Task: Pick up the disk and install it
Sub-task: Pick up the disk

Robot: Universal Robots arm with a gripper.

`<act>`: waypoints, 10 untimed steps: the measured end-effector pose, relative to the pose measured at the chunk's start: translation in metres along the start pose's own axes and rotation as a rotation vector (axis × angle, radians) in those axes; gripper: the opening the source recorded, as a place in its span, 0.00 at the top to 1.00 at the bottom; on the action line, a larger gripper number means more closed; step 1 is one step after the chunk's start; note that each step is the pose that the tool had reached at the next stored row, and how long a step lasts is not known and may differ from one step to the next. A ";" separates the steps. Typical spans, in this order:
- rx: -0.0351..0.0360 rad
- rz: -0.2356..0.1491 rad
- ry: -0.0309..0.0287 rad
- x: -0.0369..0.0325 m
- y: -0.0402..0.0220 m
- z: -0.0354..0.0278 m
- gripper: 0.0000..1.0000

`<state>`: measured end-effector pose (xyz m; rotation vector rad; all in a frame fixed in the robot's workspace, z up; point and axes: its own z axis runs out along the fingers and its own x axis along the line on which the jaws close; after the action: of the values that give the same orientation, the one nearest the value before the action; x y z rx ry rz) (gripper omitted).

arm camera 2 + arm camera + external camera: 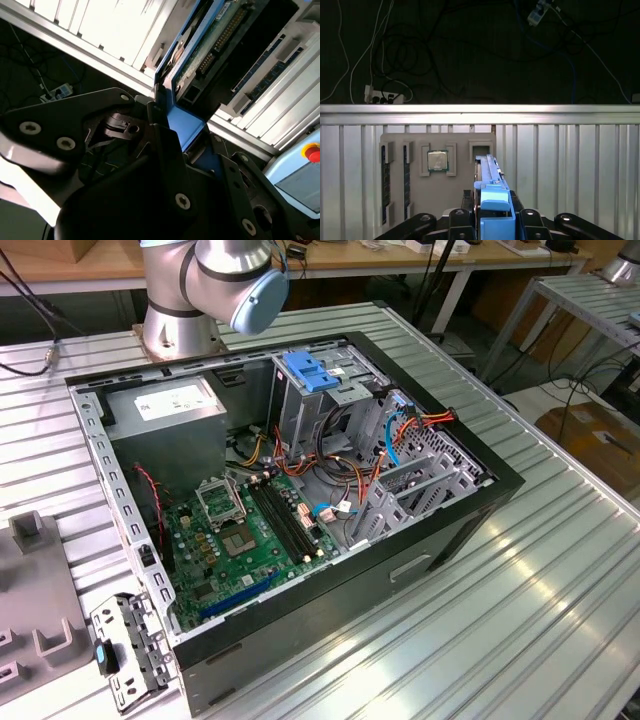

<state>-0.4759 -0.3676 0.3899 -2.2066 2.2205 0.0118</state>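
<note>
The black metal tool (493,220) is drawn in narrow and clamped on the flat rectangular black-and-silver metal disk (488,172), its jaws pressing the end of the blue plastic side rails from either side in the first wrist view. There the disk is seen edge-on. It runs from the tool toward a slot in a flat grey plastic holder tray (462,185) that lies on the ribbed silver aluminium tabletop (570,170). I cannot tell whether the disk is clear of that slot. On the same tray a small square silver processor chip (437,161) sits in its frame and long dark memory sticks (384,180) lie in narrow grooves, all beside the disk but apart from it.

In the second wrist view the disk's green circuit-board underside faces the camera, with a blue rail along its edge and the black tool against it. A round red stop button (312,151) shows at the side.

In the exterior view an open black desktop computer case (440,530) lies on the tabletop. Inside it are a green motherboard (245,535), a grey metal power supply box with a white sticker (165,410) and an upright blue-handled metal drive cage (312,380). Orange, red and blue cables (400,430) run between them. The grey robot arm with a light-blue cap (215,280) stands just beyond the case.
</note>
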 end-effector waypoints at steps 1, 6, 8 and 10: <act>-0.0001 0.000 -0.0001 0.0000 0.0000 -0.0010 0.63; -0.0001 0.000 0.0007 -0.0003 -0.0001 -0.0225 0.63; -0.0001 0.000 0.0009 -0.0003 0.0000 -0.0243 0.63; 0.0000 0.000 0.0010 -0.0003 0.0000 -0.0260 0.63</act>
<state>-0.4760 -0.3677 0.4159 -2.2072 2.2209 0.0108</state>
